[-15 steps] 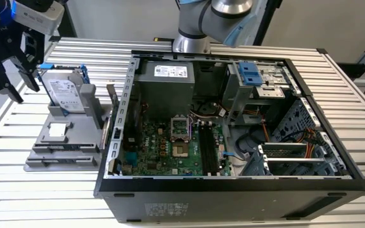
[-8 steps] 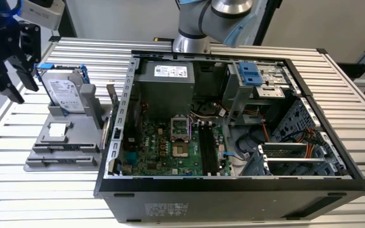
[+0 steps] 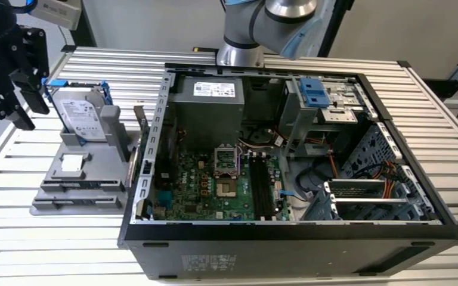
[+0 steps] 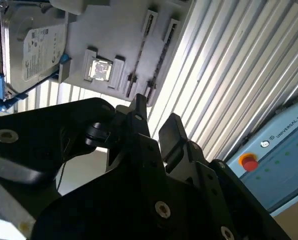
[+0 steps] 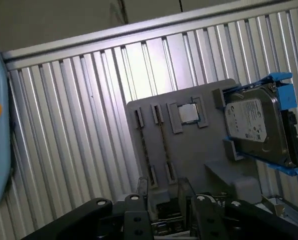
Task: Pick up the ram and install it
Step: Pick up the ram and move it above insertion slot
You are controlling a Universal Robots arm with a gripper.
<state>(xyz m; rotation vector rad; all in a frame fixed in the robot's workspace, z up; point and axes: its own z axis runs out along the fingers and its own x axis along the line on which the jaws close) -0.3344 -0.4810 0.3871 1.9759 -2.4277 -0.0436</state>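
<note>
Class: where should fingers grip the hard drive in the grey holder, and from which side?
Take the hard drive by its free upper end, from above, fingers across its flat faces, I'd judge: it stands upright and the grey holder cradles its lower end.

The robot arm (image 3: 249, 27) reaches to the exterior view's left. Its black gripper (image 3: 25, 107) points downward, fingers (image 4: 171, 131) parted and empty.

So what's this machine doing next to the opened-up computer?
A robot arm's gripper hangs by a grey parts tray on the slatted table, beside the open computer case. Its fingers are apart and hold nothing. A hard drive with blue rails stands in the tray, and nothing has been picked up yet.
</note>
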